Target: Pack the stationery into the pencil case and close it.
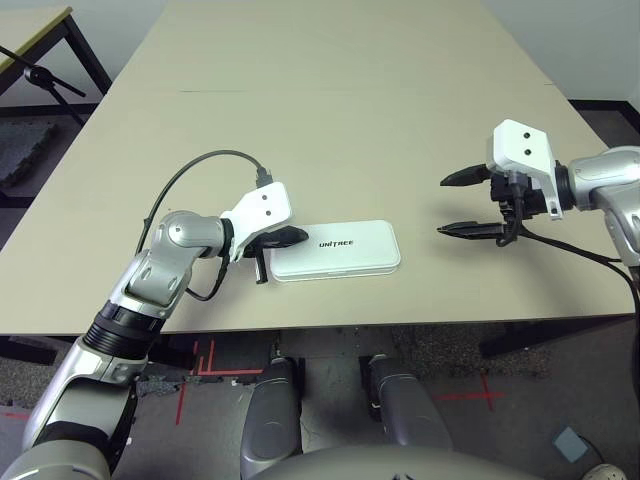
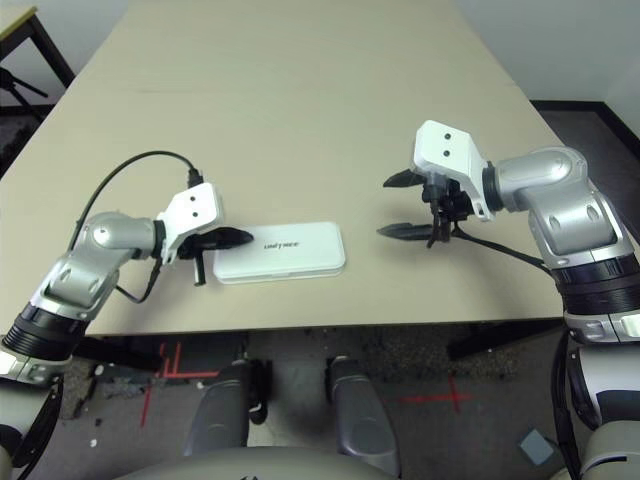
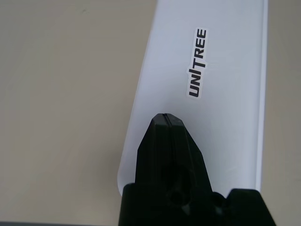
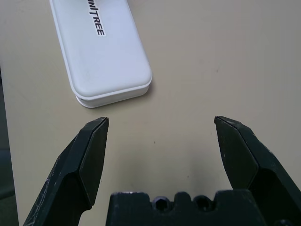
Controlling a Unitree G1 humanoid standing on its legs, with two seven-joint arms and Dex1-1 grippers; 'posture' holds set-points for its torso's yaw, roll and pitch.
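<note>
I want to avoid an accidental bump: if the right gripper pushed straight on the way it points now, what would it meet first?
Probably the bare table. The open right gripper aims down at the tabletop beside the closed pencil case, which lies off to one side, though depth is hard to judge.

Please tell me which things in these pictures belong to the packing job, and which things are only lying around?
Belonging to the job:
- pencil case, lid down, flat on the table
- left end effector, shut, tip at the case's left end
- right end effector, open, above the table to the right of the case

Just around:
- table
- black cable on the left arm
</note>
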